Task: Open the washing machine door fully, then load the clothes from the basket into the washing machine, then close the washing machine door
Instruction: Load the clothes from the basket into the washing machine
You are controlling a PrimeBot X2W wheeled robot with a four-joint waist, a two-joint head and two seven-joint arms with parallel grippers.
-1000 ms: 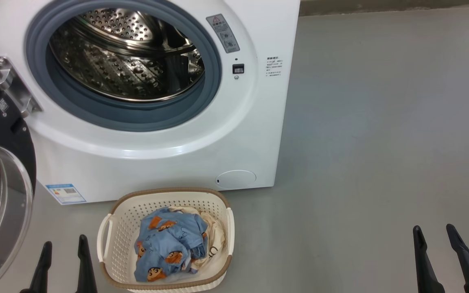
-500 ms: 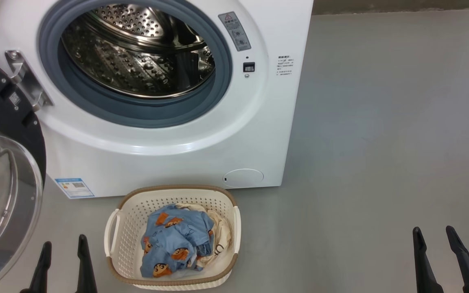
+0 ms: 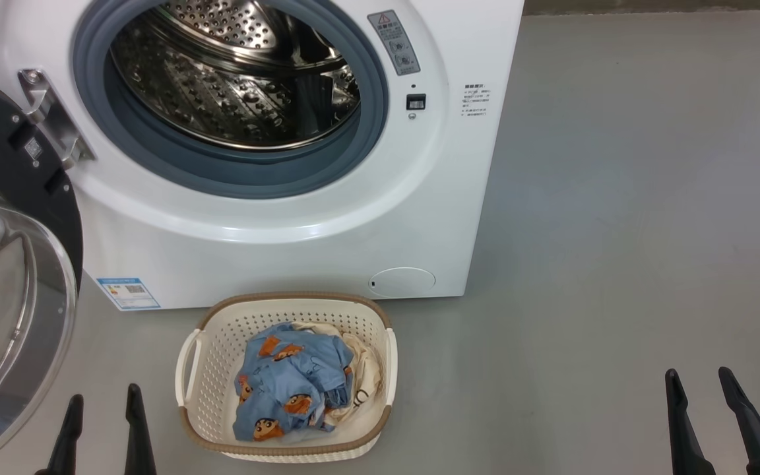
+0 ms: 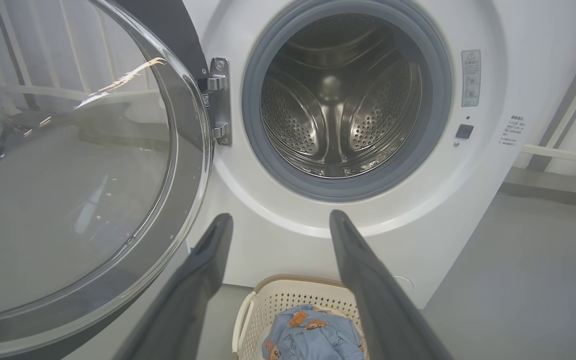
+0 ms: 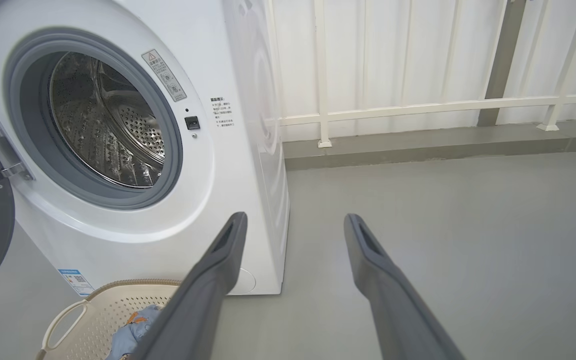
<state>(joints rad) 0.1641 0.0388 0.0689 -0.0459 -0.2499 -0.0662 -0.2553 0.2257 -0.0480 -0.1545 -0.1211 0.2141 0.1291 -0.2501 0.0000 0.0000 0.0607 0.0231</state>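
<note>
At the far left the washing machine door [image 3: 4, 264] stands swung wide on its metal hinge [image 3: 53, 122]. Just right of it, low down, the left claw [image 3: 104, 396] has its fingers spread, gripping nothing. Behind, the washing machine [image 3: 274, 244] shows its steel drum [image 3: 235, 86]. The basket [image 3: 291, 298] sits on the grey floor [image 3: 617, 231] just before the machine, the clothes [image 3: 291, 379] heaped inside it. Far right, the right claw [image 3: 698, 376] is also released, well apart from the basket.

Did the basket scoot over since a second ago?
No. The basket keeps its place against the washing machine's round flap and blue label. The whole head view slid right together, so the camera moved, not the basket.
</note>
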